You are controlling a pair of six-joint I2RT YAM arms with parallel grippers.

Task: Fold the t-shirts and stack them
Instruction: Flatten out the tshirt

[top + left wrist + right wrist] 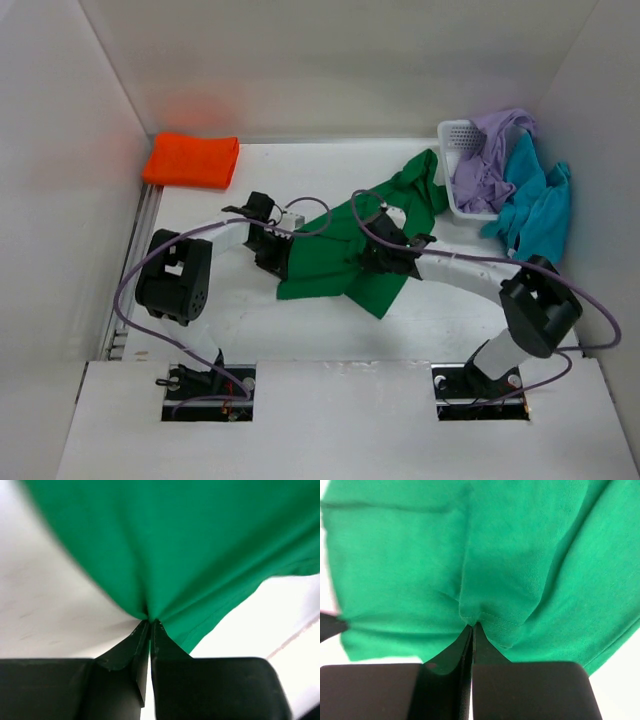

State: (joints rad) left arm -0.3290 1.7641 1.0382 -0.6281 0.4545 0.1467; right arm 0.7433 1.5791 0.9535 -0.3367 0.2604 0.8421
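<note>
Both clamped | left tool (151, 621) — green t-shirt (335, 265), left edge | right tool (471, 626) — hem

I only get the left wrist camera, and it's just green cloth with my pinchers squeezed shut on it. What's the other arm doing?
Observer: The right gripper is shut on the same green shirt, pinching a stitched hem.
Kid: Where are the other shirts?
Observer: The orange shirt lies folded at the far left corner of the table.
Kid: And the rest?
Observer: The purple shirt is heaped in the white basket at the far right, and the teal shirt is bunched against the basket's right side.
</note>
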